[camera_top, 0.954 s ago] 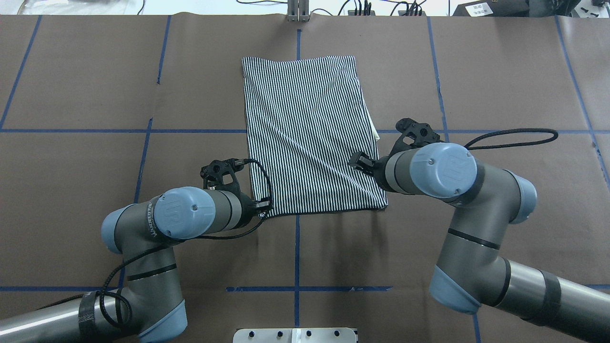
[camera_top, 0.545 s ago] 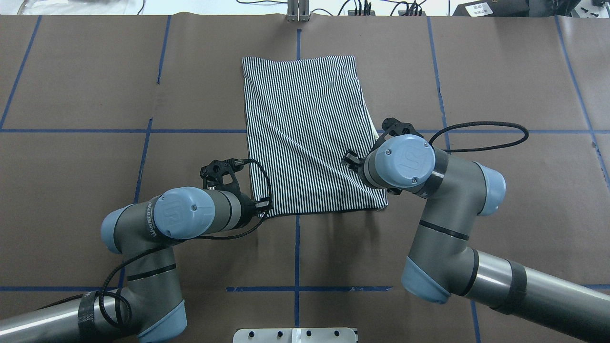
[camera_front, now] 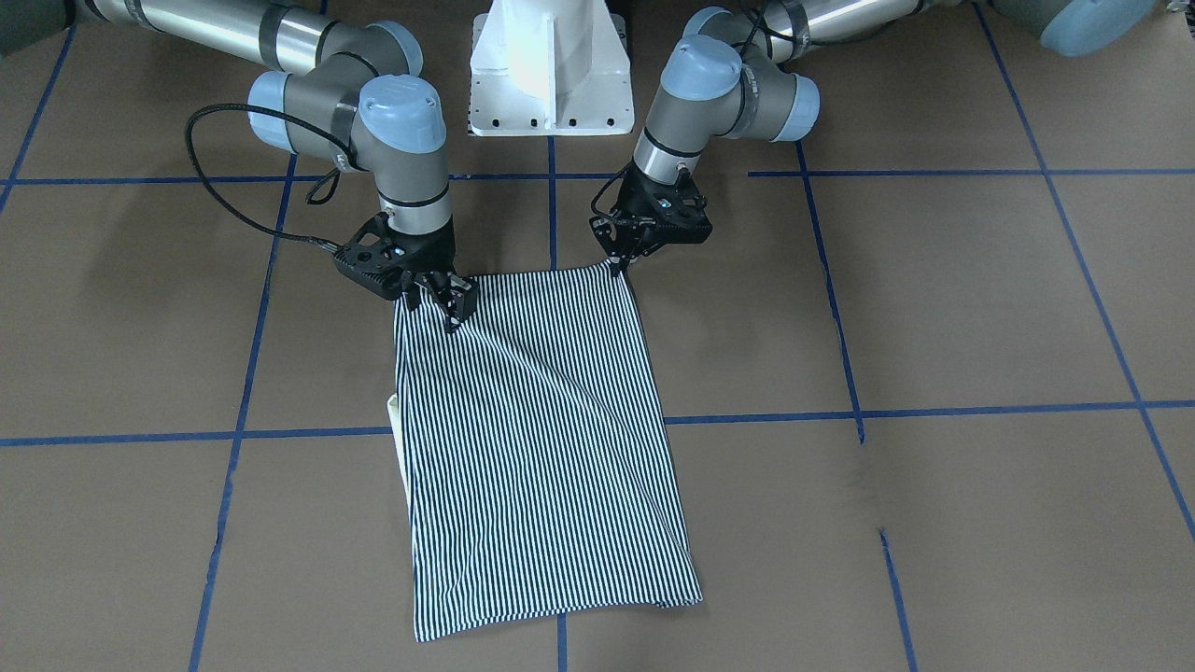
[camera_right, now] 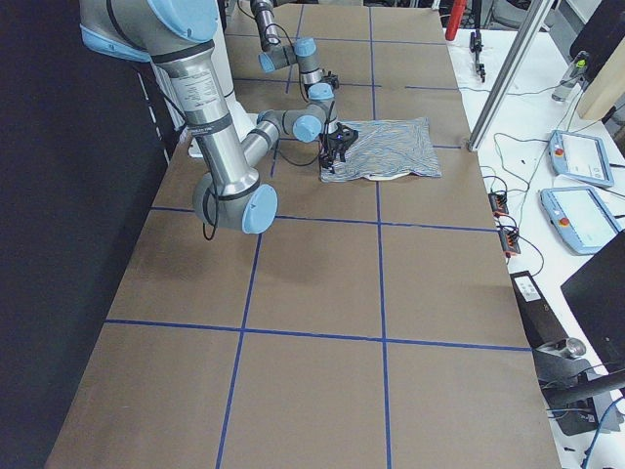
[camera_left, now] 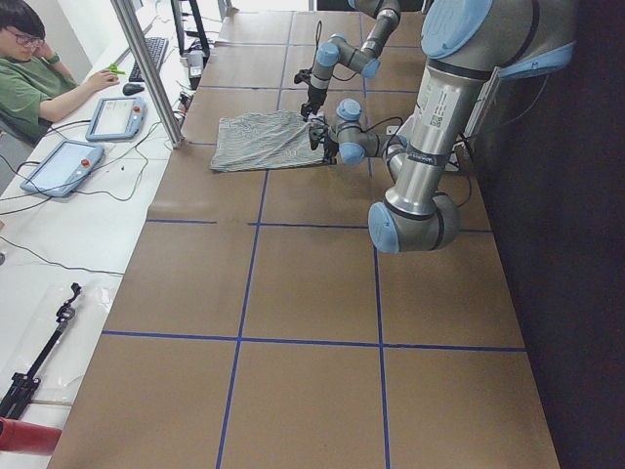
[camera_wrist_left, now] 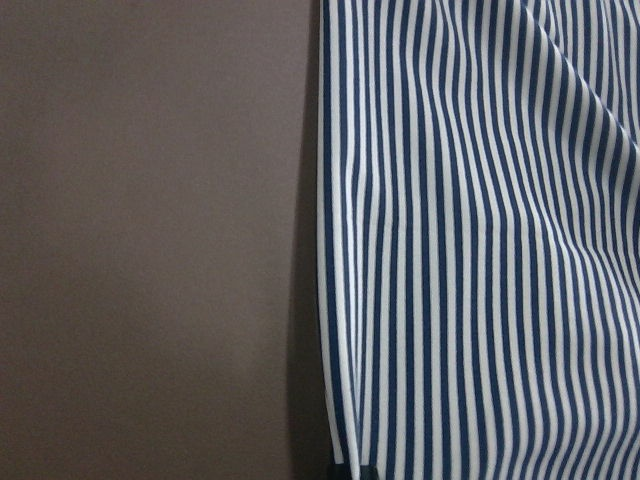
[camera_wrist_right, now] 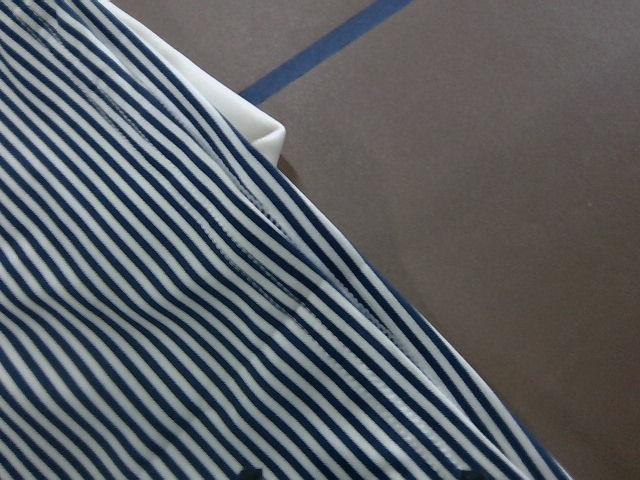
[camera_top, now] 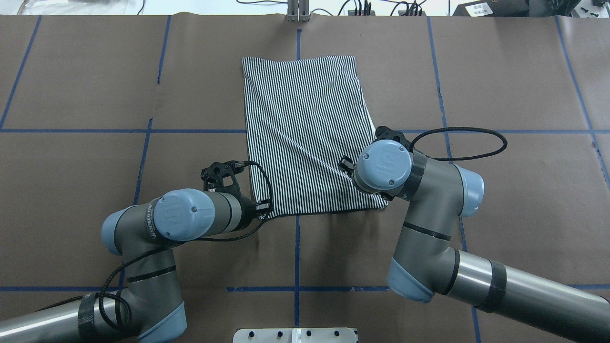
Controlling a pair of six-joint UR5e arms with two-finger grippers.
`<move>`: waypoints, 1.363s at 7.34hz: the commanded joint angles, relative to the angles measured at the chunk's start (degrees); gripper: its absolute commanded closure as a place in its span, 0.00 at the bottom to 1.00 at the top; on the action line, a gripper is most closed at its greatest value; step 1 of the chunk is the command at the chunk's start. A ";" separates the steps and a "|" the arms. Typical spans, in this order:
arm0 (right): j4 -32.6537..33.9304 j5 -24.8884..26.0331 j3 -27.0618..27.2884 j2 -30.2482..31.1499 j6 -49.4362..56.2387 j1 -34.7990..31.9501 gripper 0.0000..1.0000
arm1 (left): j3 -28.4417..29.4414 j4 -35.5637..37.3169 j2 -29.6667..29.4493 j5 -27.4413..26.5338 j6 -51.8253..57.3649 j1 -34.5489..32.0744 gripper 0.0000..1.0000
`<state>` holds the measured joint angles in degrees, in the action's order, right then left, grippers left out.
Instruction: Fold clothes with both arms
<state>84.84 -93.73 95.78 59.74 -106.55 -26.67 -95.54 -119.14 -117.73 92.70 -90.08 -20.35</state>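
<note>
Striped polo shirt (camera_top: pixel 305 133) flat on worktop (camera_top: pixel 71 181), brown surface showing all round; left pincer (camera_front: pixel 617 265) pinches robot-side corner; right pincer (camera_front: pixel 435 301) wide over other robot-side corner.

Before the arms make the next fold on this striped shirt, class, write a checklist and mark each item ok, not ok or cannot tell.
1. Left gripper closed on the shirt's near corner: ok.
2. Right gripper holding its corner: not ok, open over the fabric.
3. Fabric flat: not ok, a diagonal crease crosses it.
4. Collar tucked in: not ok, it pokes out on the right arm's side.
5. Left arm's cable off the fabric: cannot tell.
</note>
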 commanded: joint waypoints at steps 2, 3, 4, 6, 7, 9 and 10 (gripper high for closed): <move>2.51 0.04 0.28 -1.10 -0.06 0.38 0.27 | 0.00 -0.21 0.04 0.02 0.00 0.05 1.00; 3.21 0.13 0.20 -1.46 -0.06 0.99 0.27 | 0.00 -0.13 0.04 0.11 0.00 0.05 1.00; 3.22 0.30 -0.24 -1.46 -0.06 1.61 0.27 | 0.00 -0.30 0.13 0.11 0.00 0.05 1.00; 3.31 1.36 -0.42 -1.38 -0.06 1.97 0.28 | 0.00 -0.39 0.13 0.11 0.00 0.05 1.00; 3.31 1.79 -0.77 -1.46 -0.06 2.14 0.29 | 0.00 -0.39 0.13 0.11 0.00 0.05 1.00; 3.22 2.24 -0.86 -1.55 -0.06 2.14 0.93 | 0.00 -0.30 0.04 0.11 0.00 0.05 1.00; 3.13 2.32 -0.77 -1.64 -0.14 2.14 1.00 | 0.00 -0.30 0.04 0.11 0.00 0.05 1.00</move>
<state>88.07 -91.55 94.97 58.19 -106.63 -24.54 -95.54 -119.47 -117.67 92.81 -90.09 -20.30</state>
